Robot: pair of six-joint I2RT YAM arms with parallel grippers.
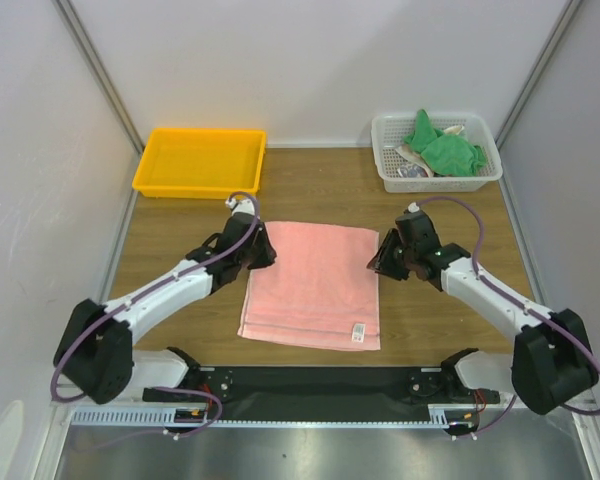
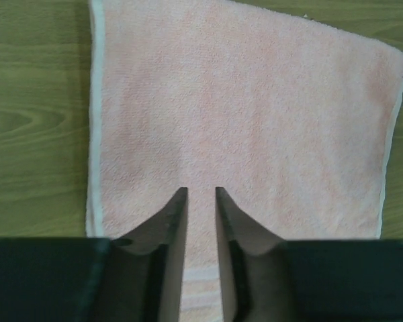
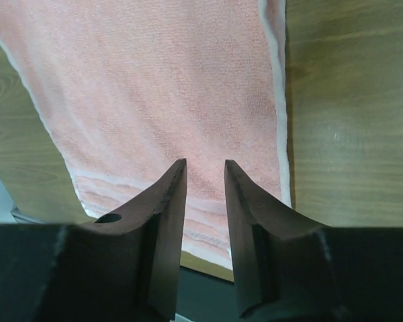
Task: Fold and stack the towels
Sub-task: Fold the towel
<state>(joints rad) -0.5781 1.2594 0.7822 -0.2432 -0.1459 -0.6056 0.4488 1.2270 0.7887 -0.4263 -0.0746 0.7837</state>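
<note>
A salmon-pink towel (image 1: pixel 312 285) lies flat in the middle of the table, with a small white label near its front right corner. My left gripper (image 1: pixel 265 250) hovers at the towel's far left corner. My right gripper (image 1: pixel 378 262) hovers at its far right corner. In the left wrist view the left gripper (image 2: pixel 201 191) is open by a narrow gap over the pink towel (image 2: pixel 242 100), with nothing between the fingers. The right gripper (image 3: pixel 205 163) is likewise open and empty above the pink towel (image 3: pixel 154 80). Green towels (image 1: pixel 445 150) lie crumpled in the basket.
A yellow tray (image 1: pixel 195 188) stands at the back left of the table. A white lattice basket (image 1: pixel 385 150) stands at the back right, holding the green towels and some other items. Grey walls close in both sides. The black base bar (image 1: pixel 310 380) runs along the near edge.
</note>
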